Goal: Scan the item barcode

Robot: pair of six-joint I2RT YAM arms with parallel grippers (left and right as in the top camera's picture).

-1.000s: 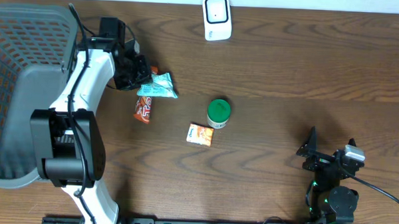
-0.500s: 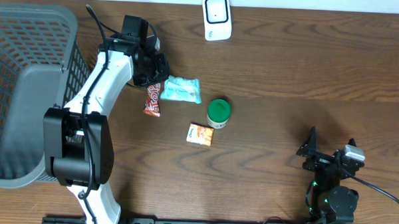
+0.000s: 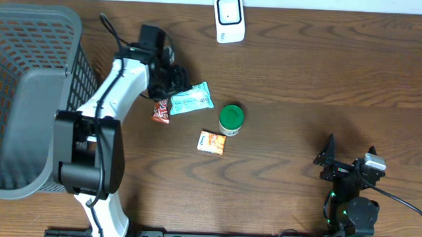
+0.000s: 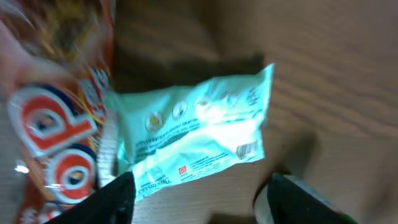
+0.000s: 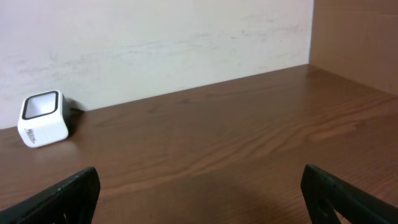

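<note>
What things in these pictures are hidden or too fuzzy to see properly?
- Barcode on the teal packet: left wrist view, too small and blurred to read.
- Red snack packet: left wrist view, blurred and cut off by the left edge.
- Basket: overhead view, cut off by the left edge.
- Small orange packet: overhead view, its print is too small to read.

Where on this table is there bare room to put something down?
Bare wood runs wide on the right, between the scanner and the right gripper, and along the front edge below the small orange packet. It is crowded at centre-left: teal packet, red packet, green-lidded jar and left gripper sit close together.
</note>
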